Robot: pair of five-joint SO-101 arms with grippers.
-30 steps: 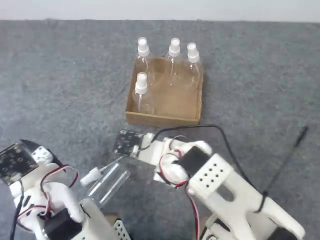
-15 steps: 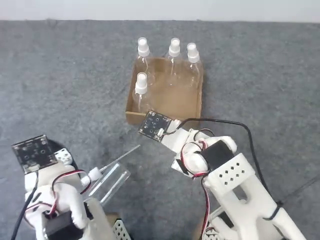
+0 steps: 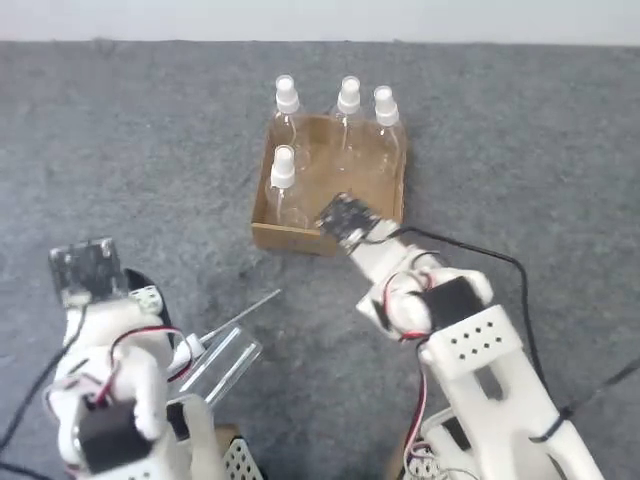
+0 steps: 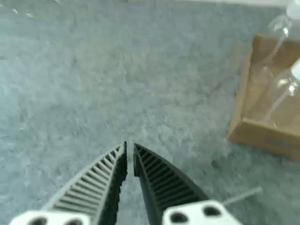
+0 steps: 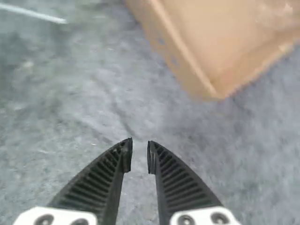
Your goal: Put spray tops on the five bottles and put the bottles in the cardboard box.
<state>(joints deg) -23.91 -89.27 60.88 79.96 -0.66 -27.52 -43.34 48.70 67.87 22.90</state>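
The cardboard box (image 3: 327, 238) stands at the far middle of the carpet, with four clear bottles upright in it, each with a white spray top (image 3: 283, 166). A fifth clear bottle (image 3: 222, 366) lies on its side on the carpet near the left arm. A white spray top (image 3: 186, 350) rests against it, its thin tube (image 3: 250, 309) pointing toward the box. My left gripper (image 4: 130, 148) hangs shut and empty over bare carpet. My right gripper (image 5: 139, 145) is shut and empty just short of the box's near corner (image 5: 206, 84).
Grey carpet covers the table. The right arm's body (image 3: 455, 330) and black cable (image 3: 500, 262) take up the near right. The left arm's body (image 3: 110, 400) fills the near left corner. A pale wall edge runs along the far side.
The right arm has swung away from the lying bottle and forward toward the box's near wall. The left arm has moved a little right and forward. The bottle has stayed where it lay.
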